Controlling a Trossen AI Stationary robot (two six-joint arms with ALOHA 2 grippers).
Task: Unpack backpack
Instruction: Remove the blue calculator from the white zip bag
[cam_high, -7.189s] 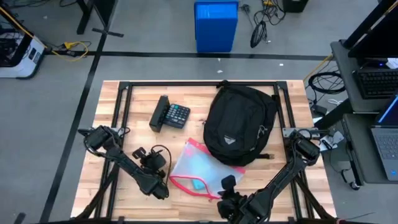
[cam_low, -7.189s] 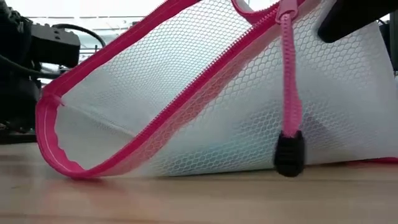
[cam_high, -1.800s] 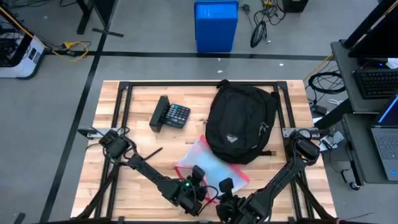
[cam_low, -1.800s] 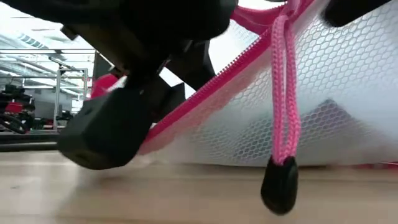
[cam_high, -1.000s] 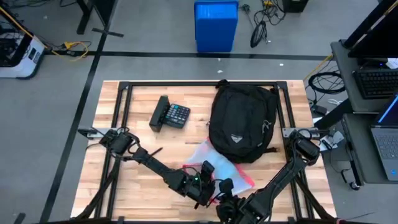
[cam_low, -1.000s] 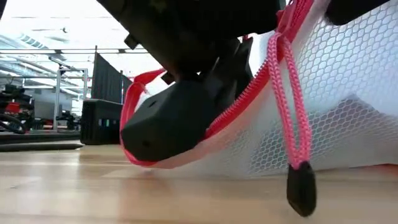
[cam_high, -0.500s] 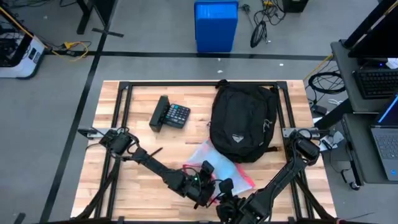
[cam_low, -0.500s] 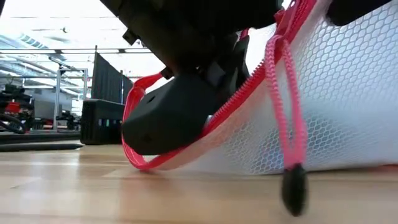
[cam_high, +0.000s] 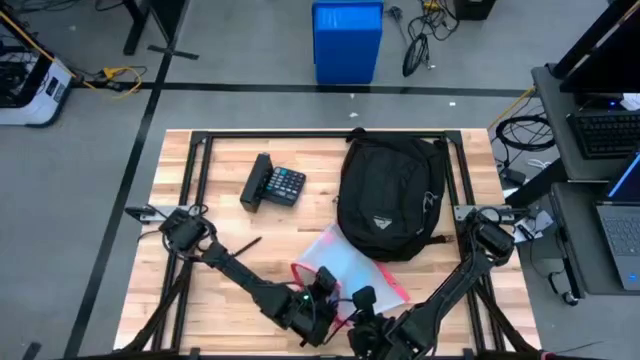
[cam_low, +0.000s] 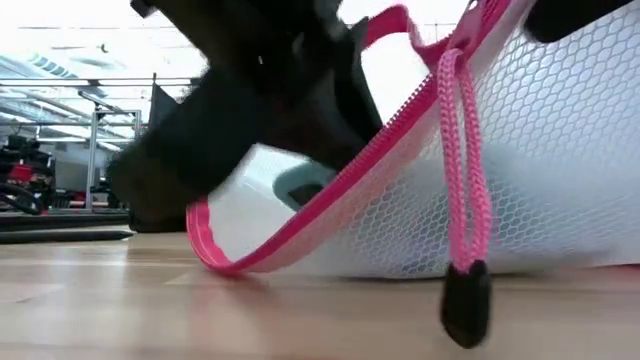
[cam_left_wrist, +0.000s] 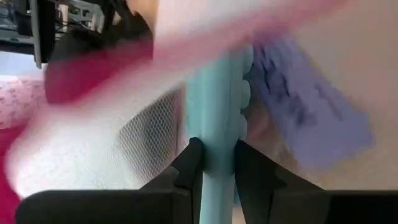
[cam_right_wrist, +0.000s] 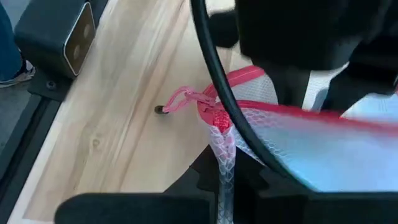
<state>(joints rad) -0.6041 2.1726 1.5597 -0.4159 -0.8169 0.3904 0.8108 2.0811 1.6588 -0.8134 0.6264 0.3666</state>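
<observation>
Mesh pouch (cam_high: 345, 262) pinched by right gripper (cam_right_wrist: 222, 168); left gripper (cam_left_wrist: 212, 163) clamping teal item (cam_left_wrist: 214, 106) inside

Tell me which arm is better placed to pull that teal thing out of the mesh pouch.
Left. The left gripper is already shut on the teal item at the mesh pouch, while the right gripper pinches the pouch's edge.

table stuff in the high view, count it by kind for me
backpack: 1
calculator: 1
mesh pouch with pink zipper: 1
teal item held in the left claw at the pouch mouth: 1
black case: 1
black pen-like stick: 1
total: 6
</observation>
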